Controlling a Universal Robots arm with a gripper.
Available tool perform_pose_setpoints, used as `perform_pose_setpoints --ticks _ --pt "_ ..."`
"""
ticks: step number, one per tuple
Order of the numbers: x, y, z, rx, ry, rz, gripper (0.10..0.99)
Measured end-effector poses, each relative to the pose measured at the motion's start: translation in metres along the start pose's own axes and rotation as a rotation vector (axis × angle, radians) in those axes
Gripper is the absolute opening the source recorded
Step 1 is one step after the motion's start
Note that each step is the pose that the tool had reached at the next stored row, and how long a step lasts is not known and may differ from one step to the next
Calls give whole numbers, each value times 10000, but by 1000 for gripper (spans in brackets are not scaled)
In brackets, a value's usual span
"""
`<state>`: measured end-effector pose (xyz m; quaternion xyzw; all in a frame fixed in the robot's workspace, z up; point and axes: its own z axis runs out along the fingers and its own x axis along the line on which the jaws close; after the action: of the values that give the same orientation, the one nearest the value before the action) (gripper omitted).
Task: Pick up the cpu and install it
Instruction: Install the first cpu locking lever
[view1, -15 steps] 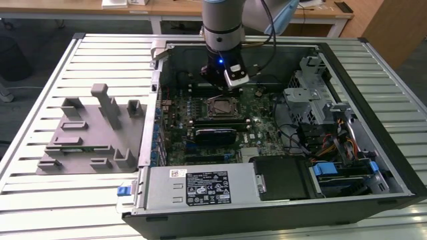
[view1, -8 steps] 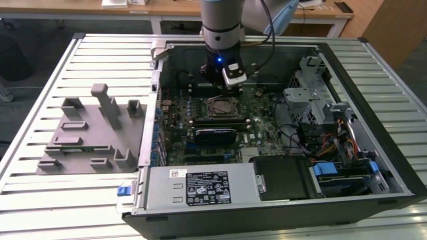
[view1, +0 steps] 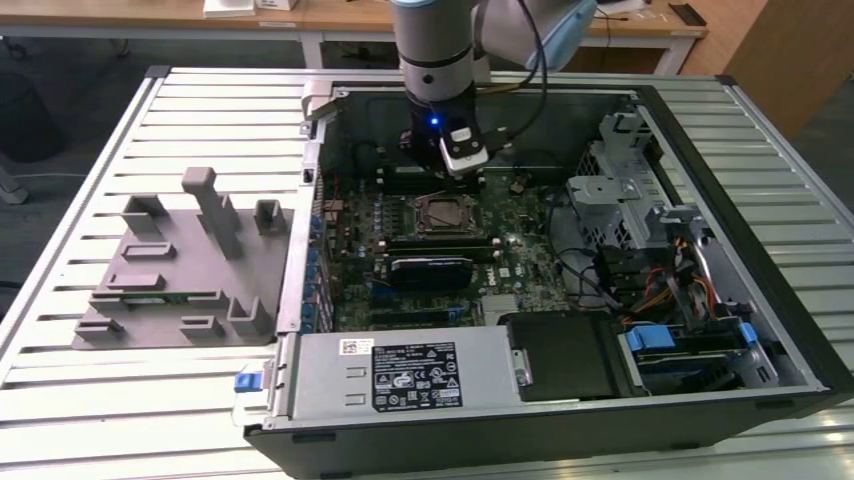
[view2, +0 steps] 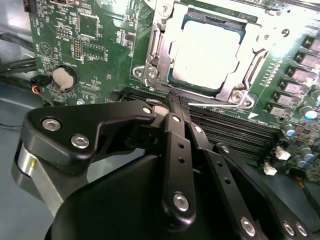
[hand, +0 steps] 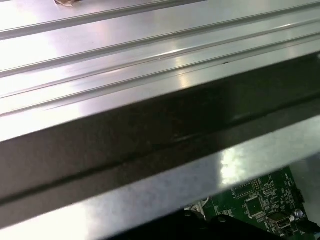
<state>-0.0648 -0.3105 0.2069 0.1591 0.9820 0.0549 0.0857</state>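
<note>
My gripper (view2: 175, 100) hangs inside the open case (view1: 694, 250), above the board (view1: 521, 260), and in the second wrist view its two black fingers (view2: 172, 120) lie pressed together with nothing between them, so it is clenched and empty. The cpu (view2: 207, 50) already sits in the socket (view2: 150, 55): its pale metal top lies flat inside the silver frame, and in the exterior view the socket (view1: 445, 213) is just beside my fingertips, a little nearer to the camera. I judge that the placing step is done, because the chip looks level and seated, with its edges parallel to the frame. The step in hand seems to be the locking of the socket, or only my retreat from it; I cannot tell if the thin lever (view2: 220, 102) along the socket edge is latched or free. Any next move here calls for care: the fingertips are close to the frame and to the memory slots (view2: 235, 132), so a straight lift without side drift would be the safe way, and a push on the lever would need a firm, narrow contact. The first wrist view looks over the case wall (hand: 150, 135) to the ribbed table (hand: 150, 50).
</note>
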Motion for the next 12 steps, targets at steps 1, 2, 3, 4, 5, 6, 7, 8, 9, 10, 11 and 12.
perform_pose_setpoints --ticks 1,2,3,4,5,6,7,8,9,10,11,12 --pt "11 -1 2 -18 -55 7 106" --pt "19 -2 2 -29 -85 10 106" --pt "29 -1 3 -40 -113 14 106" --pt "38 0 3 -49 -135 21 106" --pt "48 3 5 -58 -158 29 106" --pt "56 6 7 -67 -177 40 106" --pt "62 9 10 -71 -195 50 106" --pt "67 10 12 -75 -213 60 106" --pt "74 12 15 -79 -233 70 106" --pt "81 12 16 -82 -252 80 106" --pt "89 12 19 -90 -278 94 106" --pt "98 12 21 -96 -301 109 106"
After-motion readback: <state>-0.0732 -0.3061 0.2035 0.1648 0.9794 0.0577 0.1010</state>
